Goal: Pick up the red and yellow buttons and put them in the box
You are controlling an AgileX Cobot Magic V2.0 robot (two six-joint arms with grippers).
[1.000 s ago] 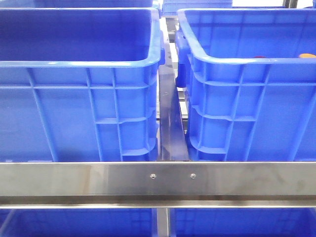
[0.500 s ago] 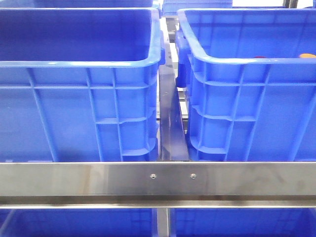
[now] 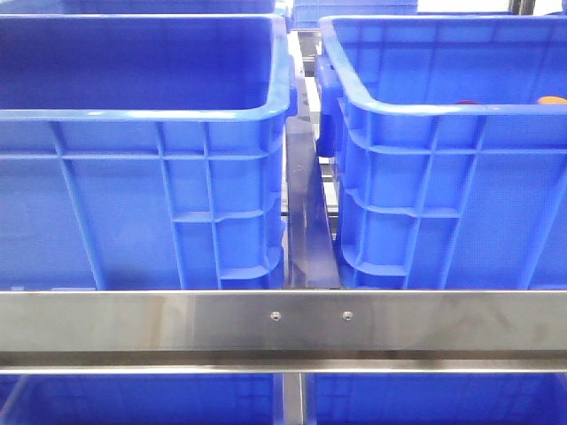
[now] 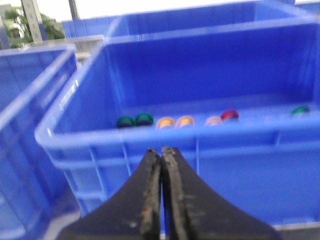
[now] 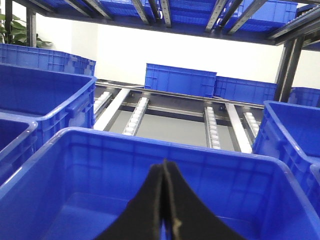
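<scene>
Front view. Two deep blue crates stand side by side on the rack behind a steel crossbar point(image 3: 292, 323). The left crate point(image 3: 142, 115) shows only bare inner walls from here; its floor is hidden by the near wall. Over the near rim of the right crate point(image 3: 443, 111) two thin coloured slivers show: a red button point(image 3: 467, 103) and, further right at the frame edge, an orange-yellow button point(image 3: 552, 100). Neither arm appears in this view.

Left wrist view. The left gripper point(image 4: 161, 152) hangs just outside the near wall of a blue crate point(image 4: 150, 132), with its black fingers pressed together and nothing between them. Inside, along the near wall, a row of small round buttons lies on the floor: two green ones point(image 4: 135, 120), a pair of orange-yellow ones point(image 4: 175, 122), a paler one point(image 4: 214, 120), a red one point(image 4: 229, 115) and another green one point(image 4: 300, 110) off to the side. The picture is soft, so finer detail cannot be told.

Right wrist view. The right gripper point(image 5: 164, 167) is likewise closed and empty, poised above another blue crate point(image 5: 150, 150); the part of its floor that shows holds nothing. Beyond it lie roller tracks point(image 5: 137, 115) and more crates.

Progress, as judged. No button is held and none is seen delivered, so the task appears to be at its start: the red and orange-yellow buttons are not yet picked up. Which crate is the box I cannot say for certain; the one under the right arm seems the likeliest.
</scene>
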